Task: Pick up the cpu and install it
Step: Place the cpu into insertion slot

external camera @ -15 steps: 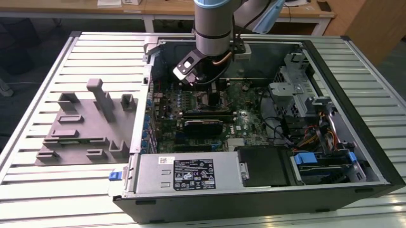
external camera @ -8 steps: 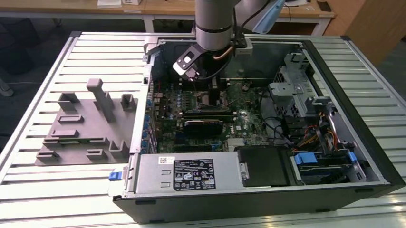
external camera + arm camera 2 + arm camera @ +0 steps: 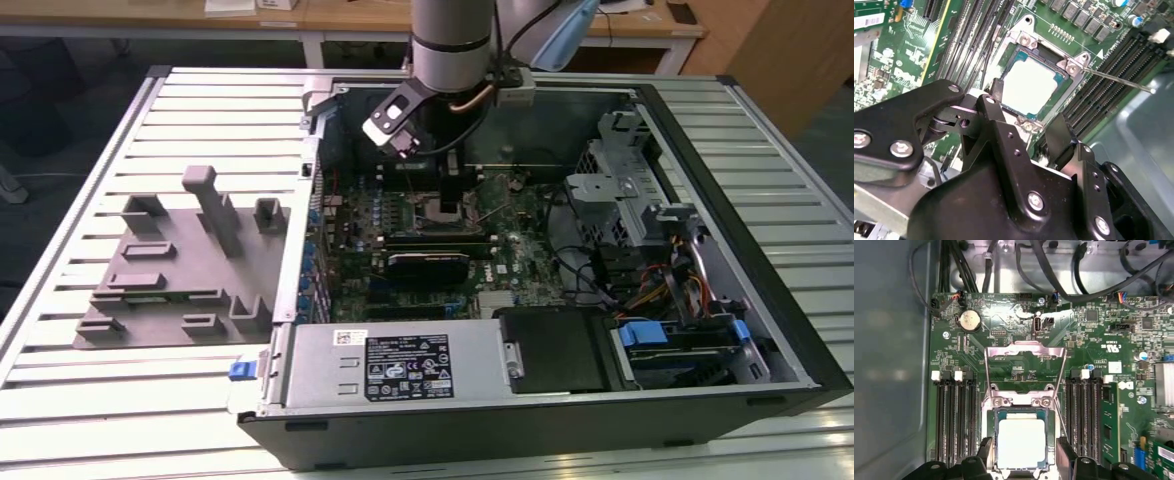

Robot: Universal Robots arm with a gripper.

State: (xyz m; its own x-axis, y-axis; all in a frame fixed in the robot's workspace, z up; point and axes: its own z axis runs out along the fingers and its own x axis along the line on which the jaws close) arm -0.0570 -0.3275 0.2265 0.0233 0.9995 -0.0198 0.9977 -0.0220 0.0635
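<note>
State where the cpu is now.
In both wrist views the cpu lies in the motherboard socket, between the memory slots, with the open hand poised over it.

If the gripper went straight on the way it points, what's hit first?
Probably the cpu, seated in the open socket below the gripper; its spread fingers may meet the socket edges first. Depth unclear.

Slatted metal table (image 3: 80,150), open computer case (image 3: 534,435) lying on it, grey plastic fixture (image 3: 160,290) beside the case

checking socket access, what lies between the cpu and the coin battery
First wrist view: the flipped-open metal retention frame lies between the cpu and the coin battery.
</note>
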